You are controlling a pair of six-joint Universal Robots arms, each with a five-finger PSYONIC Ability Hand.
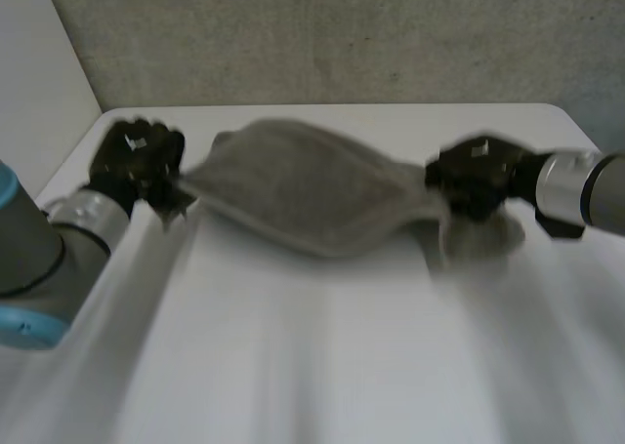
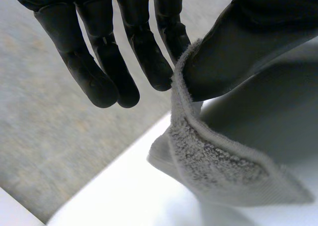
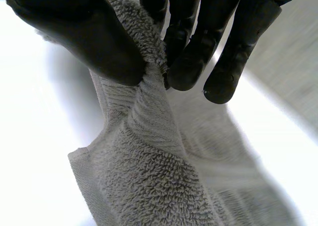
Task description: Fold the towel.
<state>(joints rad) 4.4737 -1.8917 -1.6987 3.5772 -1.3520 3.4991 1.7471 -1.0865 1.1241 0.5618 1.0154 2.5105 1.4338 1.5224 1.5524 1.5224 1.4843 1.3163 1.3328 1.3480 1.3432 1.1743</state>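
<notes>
**Entry 1: towel** [image 1: 312,195]. Grey terry cloth with a flat woven band along the hem. In the head view I see it drawn out between both hands over the far part of the white bench [image 1: 293,366], its middle sagging low. I cannot tell whether the belly of the cloth touches the bench.

**Entry 2: left hand** [image 1: 137,161]. Black, at the towel's left end. In its wrist view the thumb presses the hemmed edge against the nearest of the fingers [image 2: 149,57], so the cloth is pinched there. The other fingers are straight, slightly spread and clear of the cloth. The held corner folds over and hangs below the thumb.

**Entry 3: right hand** [image 1: 474,176]. Black, at the towel's right end. In its wrist view the thumb and the fingers [image 3: 189,57] close on a gathered ridge of cloth, clamping it between them. The rest of the towel falls away beneath the palm.

**Entry 4: markings.** There is one small pale mark [image 1: 137,143] on the back of each hand. Both are too blurred for me to read.

**Entry 5: wall** [image 1: 342,44]. Grey and speckled, standing behind the bench.
</notes>
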